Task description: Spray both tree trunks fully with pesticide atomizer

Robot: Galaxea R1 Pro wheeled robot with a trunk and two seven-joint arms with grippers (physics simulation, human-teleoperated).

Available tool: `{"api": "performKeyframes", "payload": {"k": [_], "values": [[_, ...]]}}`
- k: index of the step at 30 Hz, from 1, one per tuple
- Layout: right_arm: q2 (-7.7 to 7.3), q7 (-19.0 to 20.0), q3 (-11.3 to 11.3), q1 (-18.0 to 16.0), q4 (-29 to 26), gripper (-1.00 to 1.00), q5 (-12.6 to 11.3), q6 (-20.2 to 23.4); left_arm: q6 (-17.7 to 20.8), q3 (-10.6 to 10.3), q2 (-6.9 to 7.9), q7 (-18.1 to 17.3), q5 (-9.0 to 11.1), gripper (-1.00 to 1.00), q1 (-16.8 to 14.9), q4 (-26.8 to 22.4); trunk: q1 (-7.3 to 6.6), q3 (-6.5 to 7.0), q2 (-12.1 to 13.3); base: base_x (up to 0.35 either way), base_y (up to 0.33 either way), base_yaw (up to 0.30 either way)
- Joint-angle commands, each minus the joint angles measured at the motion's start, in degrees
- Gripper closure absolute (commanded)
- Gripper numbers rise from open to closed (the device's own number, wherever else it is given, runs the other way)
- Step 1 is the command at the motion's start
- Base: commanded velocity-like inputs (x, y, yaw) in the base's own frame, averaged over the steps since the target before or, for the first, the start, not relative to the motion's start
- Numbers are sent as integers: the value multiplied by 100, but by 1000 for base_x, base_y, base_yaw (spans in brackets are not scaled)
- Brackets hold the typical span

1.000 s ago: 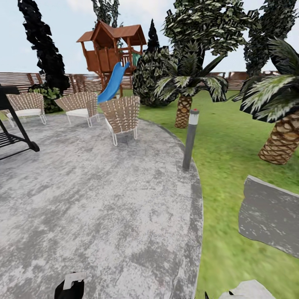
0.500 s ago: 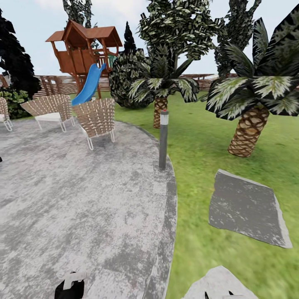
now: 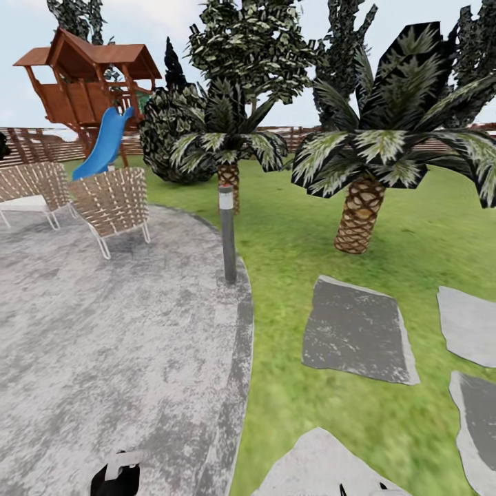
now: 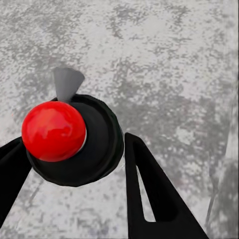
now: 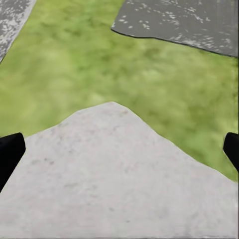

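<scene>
The pesticide atomizer (image 4: 69, 142), a black bottle with a red round top, sits between the two black fingers of my left gripper (image 4: 72, 144), which is shut on it above grey stone paving. In the head view the atomizer (image 3: 117, 475) shows its white label at the bottom edge. My right gripper (image 5: 119, 149) is open with its fingertips far apart, over a pale stepping stone (image 5: 114, 179) and grass. A tree crown (image 3: 251, 45) of dark blocky leaves rises behind a small palm; its trunk is hidden by the fronds.
A round grey stone patio (image 3: 103, 344) lies to the left, with wicker chairs (image 3: 114, 203) and a lamp post (image 3: 227, 234) at its rim. Two scaly palms (image 3: 362, 213) stand on the lawn. Stepping stones (image 3: 358, 331) cross the grass on the right. A wooden playhouse with a blue slide (image 3: 103, 145) and a slatted fence stand behind.
The whole head view has swung right, so the camera turned: chairs, post and palms slid left in the picture and more stepping stones came in. Both grippers look unchanged.
</scene>
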Motion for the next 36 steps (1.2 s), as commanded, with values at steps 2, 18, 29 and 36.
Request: {"api": "performKeyframes", "payload": {"k": [2,18,29,36], "values": [[3,-2,-14,-5,8,-100,45,-18,-18,11,-3,8,-3,100,-1,0,-1,2,-2,0,-270,-279],[3,-2,-14,-5,9,-100,45,-18,-18,11,-5,8,-1,100,-1,0,-1,37,-2,99,-270,-283],[3,-2,-14,-5,8,-100,45,-18,-18,11,-5,8,-1,100,0,0,-1,38,-2,167,-248,-289],[3,-2,-14,-5,8,-100,45,-18,-18,11,-5,8,-1,100,-1,0,-1,38,-2,178,-240,-290]]}}
